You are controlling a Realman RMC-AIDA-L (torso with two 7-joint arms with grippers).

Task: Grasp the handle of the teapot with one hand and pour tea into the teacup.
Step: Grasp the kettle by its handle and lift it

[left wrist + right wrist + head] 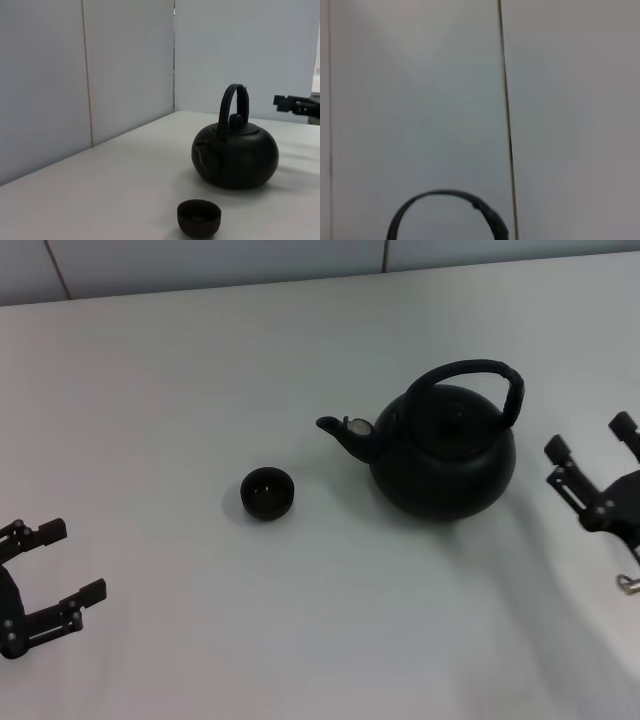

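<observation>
- Head view: the teapot point(445, 462) stands upright on the white table point(180, 370), right of centre, spout point(345, 432) pointing toward my left side. The handle point(478, 380) arches over the lid, its span running roughly along the spout line.
- Head view: the teacup point(267, 493) sits near the spout tip, apart from it, further to my left and a bit nearer me — not touching the pot.
- Head view: my right gripper point(592, 455) hangs just beside the pot's right flank, fingers spread wide, nothing between them. It is clearly the nearer arm; the handle lies to its left and slightly up.
- Head view: my left gripper point(58, 562) sits low at the left edge, well apart from cup and pot, also spread wide and empty — parked, I judge.
- Left wrist view: pot seen from the spout side, handle a narrow upright loop, lid knob point(236, 120) under it, cup in front. The right gripper shows behind the pot at about handle height, apart from it.
- Right wrist view: only the top of the handle arc point(445, 192) against the wall panels point(420, 100); my own fingers are out of view here.
- Judgement: grasp not begun. Coming move turns on closing across the bar, so the right fingers should straddle the arch crosswise from the right.
</observation>
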